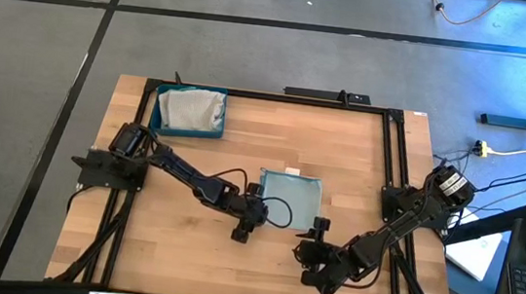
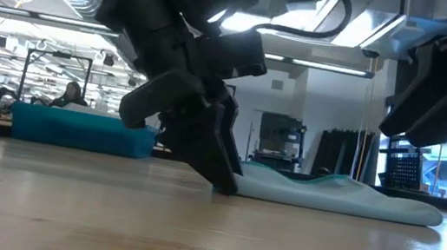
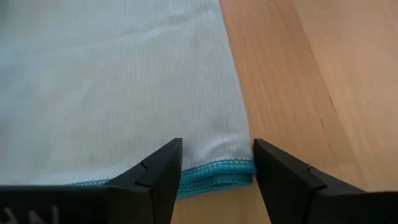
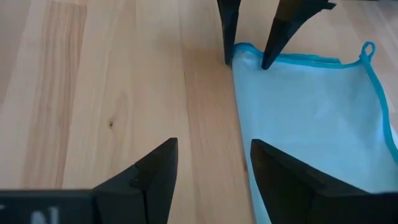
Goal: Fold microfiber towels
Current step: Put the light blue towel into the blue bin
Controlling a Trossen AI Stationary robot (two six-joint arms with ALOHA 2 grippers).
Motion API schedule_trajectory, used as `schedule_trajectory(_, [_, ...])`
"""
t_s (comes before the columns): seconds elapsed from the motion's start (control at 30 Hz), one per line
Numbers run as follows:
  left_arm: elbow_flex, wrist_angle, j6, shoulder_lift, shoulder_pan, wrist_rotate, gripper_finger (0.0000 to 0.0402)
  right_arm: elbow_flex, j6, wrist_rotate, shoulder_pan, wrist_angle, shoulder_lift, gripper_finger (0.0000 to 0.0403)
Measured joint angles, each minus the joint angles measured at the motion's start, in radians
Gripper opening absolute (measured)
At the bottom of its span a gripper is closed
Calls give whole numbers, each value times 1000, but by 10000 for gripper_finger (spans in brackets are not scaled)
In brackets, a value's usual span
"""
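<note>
Our left gripper (image 3: 214, 177), fingers apart, straddles the pale blue towel (image 3: 112, 87) at its corner hem, perhaps touching. Our right gripper (image 4: 211, 171), also spread, hovers beside its edge over bare table (image 1: 192, 169).

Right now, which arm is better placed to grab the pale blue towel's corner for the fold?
Left. The left gripper is open with its fingers straddling the near corner of the pale blue towel; the right gripper, also open, sits higher over bare table.
</note>
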Motion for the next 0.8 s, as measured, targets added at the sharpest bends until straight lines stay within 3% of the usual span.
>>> schedule_trajectory(0.33, [0, -5, 1, 0, -50, -107, 154, -56, 95, -11, 1, -42, 1, 204])
schedule_trajectory(0.6, [0, 13, 8, 0, -83, -174, 72, -199, 140, -28, 1, -33, 1, 204])
schedule_trajectory(0.8, [0, 15, 8, 0, -98, -220, 6, -214, 119, -15, 2, -20, 1, 205])
